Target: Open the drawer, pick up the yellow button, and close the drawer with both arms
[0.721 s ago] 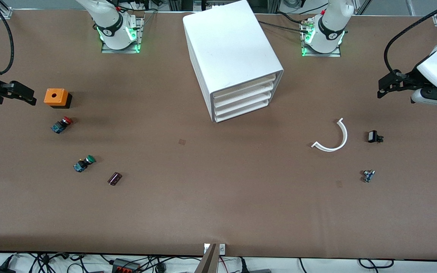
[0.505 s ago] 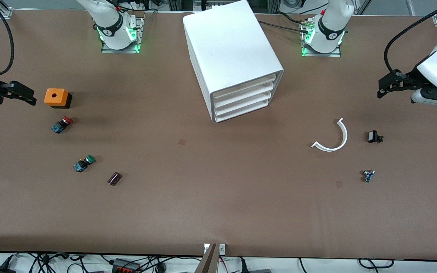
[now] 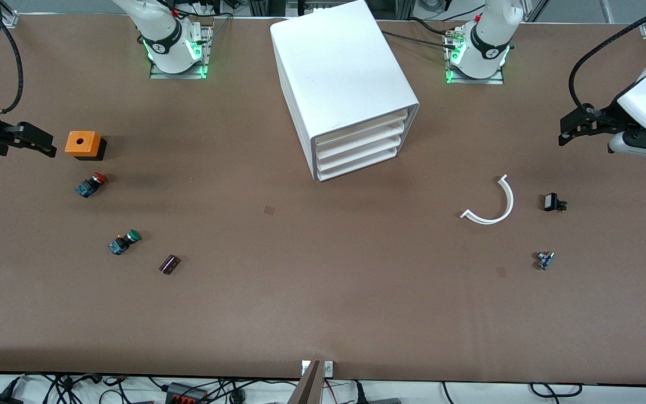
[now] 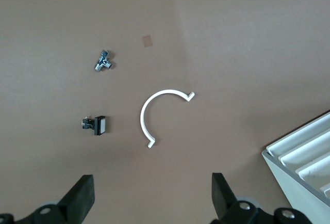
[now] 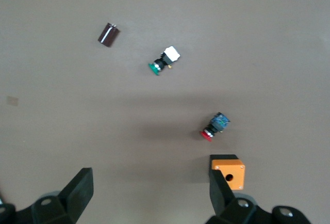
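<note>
The white cabinet (image 3: pixel 345 78) stands at the middle of the table, between the arm bases. Its four drawers are all shut; the topmost drawer (image 3: pixel 363 129) is flush with the rest. A corner of the cabinet shows in the left wrist view (image 4: pixel 304 167). The yellow-orange button is not in view. My left gripper (image 3: pixel 564 132) is open and empty over bare table at the left arm's end; its wrist view shows it (image 4: pixel 153 195) with the jaws wide apart. My right gripper (image 3: pixel 48 145) is open and empty over the right arm's end, beside an orange box (image 3: pixel 82 144), and shows in its wrist view (image 5: pixel 149 193).
Toward the right arm's end lie a red-capped button (image 3: pixel 91 184), a green-capped button (image 3: pixel 124 242) and a dark cylinder (image 3: pixel 169 264). Toward the left arm's end lie a white curved strip (image 3: pixel 491 203), a small black part (image 3: pixel 553 202) and a small metal part (image 3: pixel 544 260).
Both grippers have shifted only very slightly. Nothing on the table has moved and the drawers stay shut.
</note>
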You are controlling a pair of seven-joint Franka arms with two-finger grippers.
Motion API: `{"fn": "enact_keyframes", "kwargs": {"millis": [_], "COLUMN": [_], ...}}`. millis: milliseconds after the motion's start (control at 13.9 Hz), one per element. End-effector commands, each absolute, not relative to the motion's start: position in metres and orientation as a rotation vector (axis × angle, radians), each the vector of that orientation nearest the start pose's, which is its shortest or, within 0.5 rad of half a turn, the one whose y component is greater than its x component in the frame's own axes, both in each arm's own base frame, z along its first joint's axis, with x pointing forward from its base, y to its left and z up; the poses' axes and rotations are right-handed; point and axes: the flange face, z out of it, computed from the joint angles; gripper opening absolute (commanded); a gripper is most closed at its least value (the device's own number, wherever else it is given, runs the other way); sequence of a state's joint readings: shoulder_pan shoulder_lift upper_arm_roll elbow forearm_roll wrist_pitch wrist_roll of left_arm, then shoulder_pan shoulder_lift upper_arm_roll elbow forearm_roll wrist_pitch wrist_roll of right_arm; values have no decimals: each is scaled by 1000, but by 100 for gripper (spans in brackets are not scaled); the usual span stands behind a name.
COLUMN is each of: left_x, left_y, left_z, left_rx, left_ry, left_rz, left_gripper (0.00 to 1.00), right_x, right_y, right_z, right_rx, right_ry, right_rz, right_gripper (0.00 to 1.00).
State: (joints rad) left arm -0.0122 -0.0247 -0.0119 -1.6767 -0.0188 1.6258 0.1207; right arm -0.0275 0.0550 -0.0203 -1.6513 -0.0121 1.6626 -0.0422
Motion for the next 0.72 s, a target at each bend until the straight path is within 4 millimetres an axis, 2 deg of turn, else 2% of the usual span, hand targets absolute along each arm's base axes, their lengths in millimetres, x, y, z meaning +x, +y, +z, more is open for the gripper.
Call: {"fn": "enact_keyframes", "kwargs": {"millis": [0, 144, 216, 288, 432, 505, 649], "left_x": [557, 557, 553, 558, 569, 571, 579], "left_y": [-17, -33, -42, -48, -55, -61, -72], "left_z": [588, 550, 537, 516, 475, 458, 434], "left_rx": [-3169, -3181, -3227, -3261, -3349, -3452, -3651], "left_ry": [250, 295, 312, 312, 316, 437, 693], "left_rz": [155, 427, 543, 642, 814, 890, 927], "left_gripper": [100, 100, 100, 100, 100, 100, 100], "right_x": [585, 591, 592, 595, 596, 597, 598], "right_y": [5, 36, 55, 76, 104, 119, 155], "right_z": [544, 539, 535, 524, 524, 525, 527], "right_rx": [-3097, -3089, -3085, -3084, -3079, -3076, -3065], "right_ry": [-71, -146, -192, -234, -296, -332, -411], "right_rz": [103, 64, 70, 88, 45, 32, 13], "right_gripper": [100, 100, 100, 100, 100, 100, 100]}}
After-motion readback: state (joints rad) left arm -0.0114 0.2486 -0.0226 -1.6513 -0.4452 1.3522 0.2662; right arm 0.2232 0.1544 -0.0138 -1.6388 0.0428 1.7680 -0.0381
